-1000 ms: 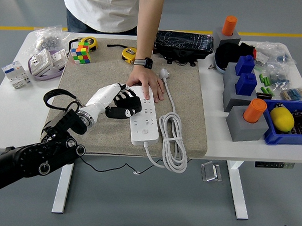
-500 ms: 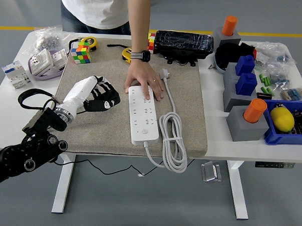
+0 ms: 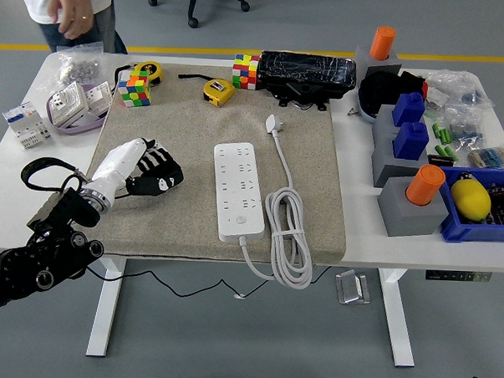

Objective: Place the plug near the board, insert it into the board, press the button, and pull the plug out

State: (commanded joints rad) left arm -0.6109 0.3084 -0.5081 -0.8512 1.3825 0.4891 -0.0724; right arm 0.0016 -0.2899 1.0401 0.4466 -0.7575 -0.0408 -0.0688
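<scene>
While the smooth white board (image 3: 238, 191) lies on coarse beige matting (image 3: 187, 136), its plug (image 3: 274, 123) rests beside it. The left hand (image 3: 142, 170) has drawn back, fingers loosely curled around the black plug. The person's hand (image 3: 76, 20) has withdrawn.

Your robot's left arm (image 3: 31, 263) is black, built from cylindrical joint housings with small round silver fasteners. A black cable (image 3: 48, 170) loops beside the wrist. The left hand (image 3: 140, 169) has a white back shell and black fingers (image 3: 164, 181) with small white markings.

white table (image 3: 363, 231) carries a beige mat (image 3: 319, 183) in the middle, grey blocks (image 3: 410, 204) and a blue bin (image 3: 484, 228) at right, small boxes (image 3: 25, 122) at left.
</scene>
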